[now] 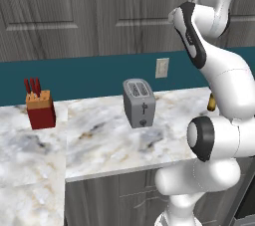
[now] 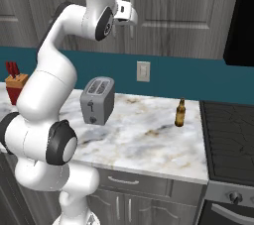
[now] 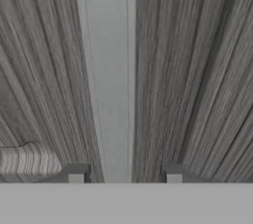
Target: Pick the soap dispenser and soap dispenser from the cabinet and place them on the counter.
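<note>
Right before us our gripper point(image 3: 123, 173) half-closes astride the cabinet point(image 1: 74, 11) door's stiff, slick bar handle point(image 3: 108, 70), gripping nothing firmly yet, we judge.

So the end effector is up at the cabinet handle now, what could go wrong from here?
1. The end effector straddles the silver handle with its fingertips near the bar's sides; if it isn't fully shut, it may slip off when pulling.
2. The cabinet doors are closed, so a pull not following the door's arc could strain the grip.
3. The toaster sits below the arm.
</note>
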